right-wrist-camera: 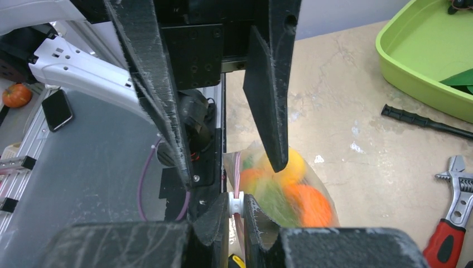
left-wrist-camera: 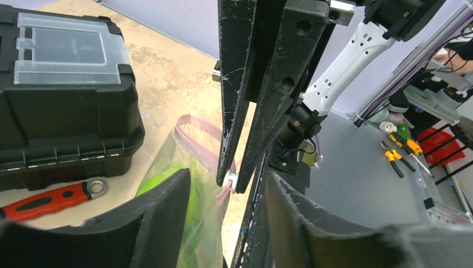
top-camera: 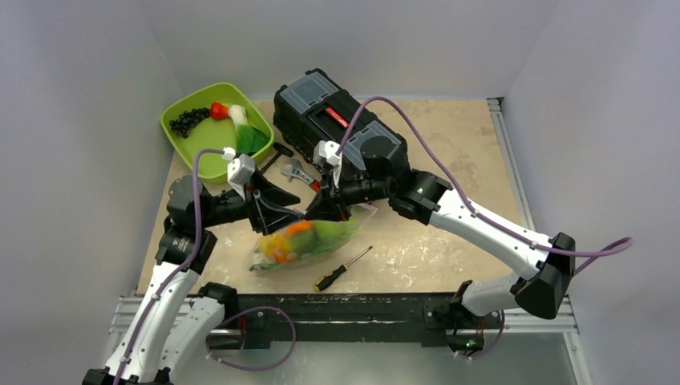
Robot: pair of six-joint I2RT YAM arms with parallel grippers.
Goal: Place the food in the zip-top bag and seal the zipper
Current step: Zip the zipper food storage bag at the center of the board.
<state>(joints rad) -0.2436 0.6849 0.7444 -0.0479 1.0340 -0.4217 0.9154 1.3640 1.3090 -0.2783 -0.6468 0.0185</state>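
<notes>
The clear zip-top bag (top-camera: 309, 241) lies at the table's middle front with orange, green and yellow toy food (top-camera: 293, 237) inside. My right gripper (right-wrist-camera: 236, 202) is shut on the white slider (right-wrist-camera: 236, 204) of the pink zipper (right-wrist-camera: 237, 167) at the bag's mouth. It also shows in the left wrist view (left-wrist-camera: 230, 180). My left gripper (left-wrist-camera: 226, 177) is open, its jaws standing either side of the bag's mouth edge (left-wrist-camera: 195, 134) and the right fingertips. More food, a leek (top-camera: 240, 122) and dark berries (top-camera: 188, 120), lies in the tray.
A black toolbox (top-camera: 337, 120) stands at the back. A lime-green tray (top-camera: 204, 152) is at the back left. A red-handled wrench (top-camera: 301, 172) and a black tool (top-camera: 277, 156) lie before the toolbox. A screwdriver (top-camera: 343, 269) lies near the front edge.
</notes>
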